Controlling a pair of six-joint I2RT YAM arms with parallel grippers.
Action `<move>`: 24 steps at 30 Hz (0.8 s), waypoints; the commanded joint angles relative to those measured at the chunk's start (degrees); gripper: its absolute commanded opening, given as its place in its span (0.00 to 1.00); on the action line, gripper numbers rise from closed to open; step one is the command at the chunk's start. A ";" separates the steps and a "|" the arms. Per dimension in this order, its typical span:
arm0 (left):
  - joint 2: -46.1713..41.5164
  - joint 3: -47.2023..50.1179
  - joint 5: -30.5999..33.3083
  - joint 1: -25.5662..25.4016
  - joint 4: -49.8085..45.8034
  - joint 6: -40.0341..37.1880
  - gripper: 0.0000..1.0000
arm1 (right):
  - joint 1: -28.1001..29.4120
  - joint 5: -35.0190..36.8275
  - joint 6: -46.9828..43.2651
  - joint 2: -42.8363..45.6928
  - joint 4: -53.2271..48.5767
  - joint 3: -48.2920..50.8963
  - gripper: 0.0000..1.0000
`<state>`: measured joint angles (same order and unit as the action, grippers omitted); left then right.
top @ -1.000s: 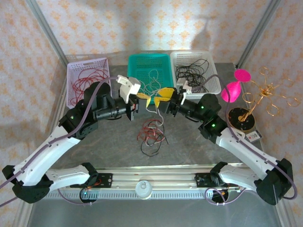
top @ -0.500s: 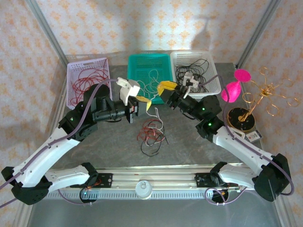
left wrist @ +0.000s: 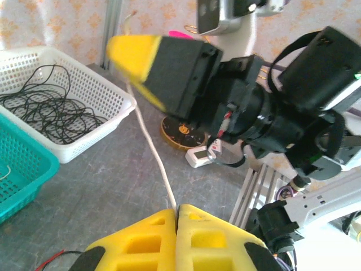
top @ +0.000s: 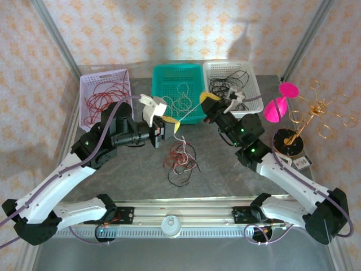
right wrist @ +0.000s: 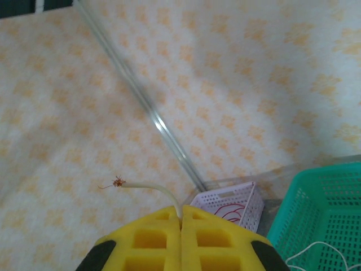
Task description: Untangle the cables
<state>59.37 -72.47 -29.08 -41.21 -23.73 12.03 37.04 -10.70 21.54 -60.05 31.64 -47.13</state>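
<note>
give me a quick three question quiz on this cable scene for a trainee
1. True or false: the left hand and the right hand are both shut on the same white cable.
2. The black cables lie in which basket? A purple, B teal, C white.
3. Name the cable colours in the tangle on the table.
Key: 1 true. 2 C, the white basket. 3 red, black and white.
</note>
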 commanded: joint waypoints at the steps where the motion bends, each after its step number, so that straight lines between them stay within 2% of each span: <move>1: -2.28 2.46 0.16 0.08 1.96 1.45 0.00 | -1.00 13.29 6.47 1.73 -3.99 -2.43 0.00; 9: -3.38 5.09 1.44 0.12 1.70 1.94 0.00 | -0.99 15.54 6.02 -0.02 -4.43 -6.62 0.00; 14: -3.48 7.16 1.00 0.08 3.96 3.12 0.00 | -1.00 20.01 10.69 -1.36 -4.87 -8.65 0.00; 17: -3.06 8.79 0.43 0.08 6.83 3.87 0.00 | -0.96 16.97 12.88 -2.91 -2.03 -9.59 0.00; 20: -2.36 10.04 1.63 0.08 10.01 4.49 0.00 | -1.00 12.55 11.86 -5.56 -3.42 -13.17 0.00; 21: -1.89 10.24 2.52 0.18 11.05 4.81 0.11 | -1.00 11.12 11.15 -6.22 -3.94 -14.26 0.00; 23: -0.43 9.62 2.76 0.24 12.10 5.02 0.44 | -1.00 9.67 9.78 -6.96 -6.08 -16.18 0.00; 24: 0.30 9.47 2.63 0.25 12.83 4.86 0.55 | -1.00 9.17 9.25 -7.17 -7.26 -17.00 0.00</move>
<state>58.37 -62.63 -27.53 -41.21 -16.25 15.86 36.16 2.09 32.18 -67.24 26.04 -60.51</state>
